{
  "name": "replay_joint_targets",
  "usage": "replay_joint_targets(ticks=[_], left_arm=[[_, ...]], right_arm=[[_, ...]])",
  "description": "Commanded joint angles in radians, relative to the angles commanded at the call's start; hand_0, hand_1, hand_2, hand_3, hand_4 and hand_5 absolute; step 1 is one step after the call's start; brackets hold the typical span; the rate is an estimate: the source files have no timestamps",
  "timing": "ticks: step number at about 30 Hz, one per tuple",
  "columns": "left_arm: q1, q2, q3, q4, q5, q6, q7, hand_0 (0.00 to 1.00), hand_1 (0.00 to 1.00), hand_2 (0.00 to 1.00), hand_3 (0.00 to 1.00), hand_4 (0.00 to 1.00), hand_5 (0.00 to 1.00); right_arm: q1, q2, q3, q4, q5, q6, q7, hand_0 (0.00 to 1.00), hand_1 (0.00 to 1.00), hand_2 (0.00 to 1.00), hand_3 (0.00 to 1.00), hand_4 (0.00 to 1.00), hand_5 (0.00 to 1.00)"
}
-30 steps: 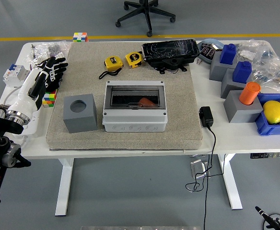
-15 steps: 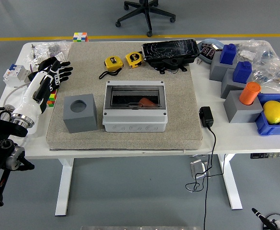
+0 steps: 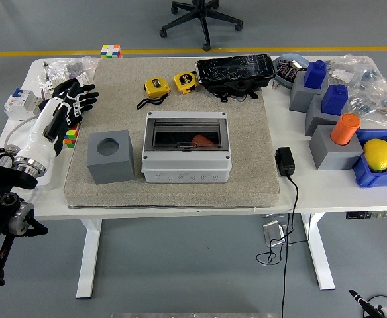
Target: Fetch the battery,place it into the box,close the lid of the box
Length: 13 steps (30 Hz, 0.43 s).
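A grey box (image 3: 186, 167) with a dark see-through lid (image 3: 187, 136) sits in the middle of the beige mat (image 3: 246, 179). The lid lies flat over the box. An orange battery (image 3: 203, 140) shows through it, inside the box. My left hand (image 3: 73, 101), in a black glove, hovers over the table's left side, left of the mat and well apart from the box. Its fingers are spread and hold nothing. My right hand just shows at the bottom right corner of the view.
A grey cube with a round hole (image 3: 110, 156) stands left of the box. Two yellow tape measures (image 3: 157, 87) and a black case (image 3: 235, 73) lie behind it. A black adapter (image 3: 285, 161) and its cable lie to the right. Grey blocks and a blue bin (image 3: 379, 173) crowd the right side.
My left arm has shifted slightly and its fingers have spread a little to the right. The box and the battery have not moved.
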Motion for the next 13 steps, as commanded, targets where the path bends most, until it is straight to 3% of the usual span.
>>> replay_joint_targets(ticks=[13], left_arm=[[0.002,-0.002,-0.001,0.002,-0.002,0.003,-0.002,0.802,0.794,0.758,0.763,0.998,0.998]], right_arm=[[0.003,-0.001,0.007,0.000,-0.002,0.002,-0.002,0.873,0.804,0.773,0.860,0.998,0.998]])
